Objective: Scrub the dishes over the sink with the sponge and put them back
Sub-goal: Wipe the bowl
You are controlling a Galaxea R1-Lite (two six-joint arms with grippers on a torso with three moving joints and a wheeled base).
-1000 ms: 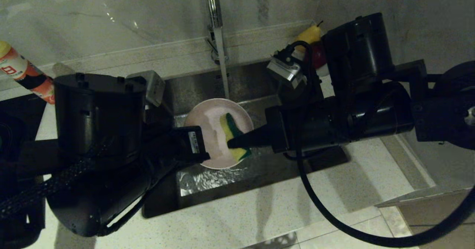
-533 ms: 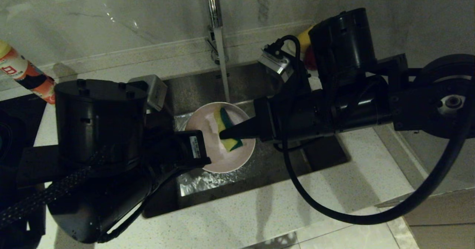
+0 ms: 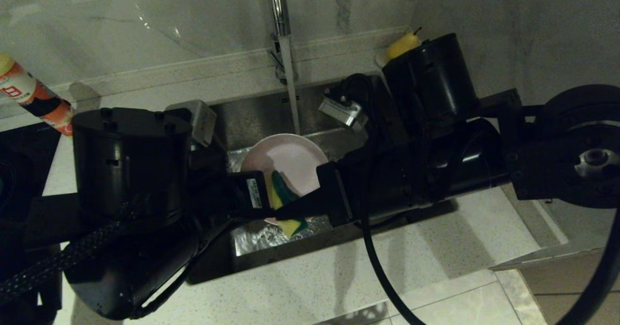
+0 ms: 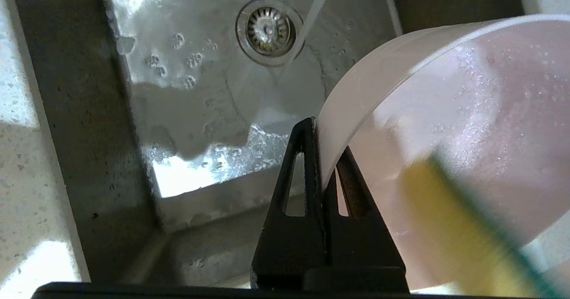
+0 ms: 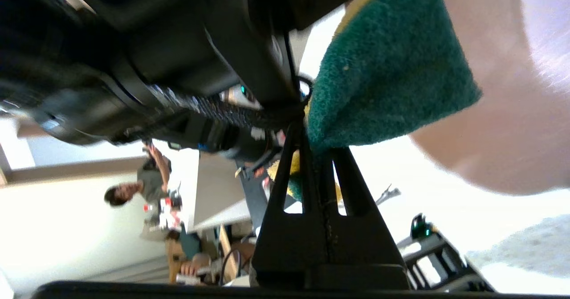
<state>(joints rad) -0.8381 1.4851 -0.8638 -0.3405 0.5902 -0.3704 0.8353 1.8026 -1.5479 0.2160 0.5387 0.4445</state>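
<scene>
Head view dim and murky, black arms nearly featureless, soft shadows on the counter (image 3: 339, 286), glare on wet sink floor (image 4: 187, 174), sponge (image 4: 463, 241) blurred and out of focus up close, right wrist background blown out white

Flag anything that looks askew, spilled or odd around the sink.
Nothing looks damaged or spilled. The left gripper holds the pink bowl tilted by its rim over the sink, the right gripper grips the sponge at the bowl's near edge, and the tap runs.
</scene>
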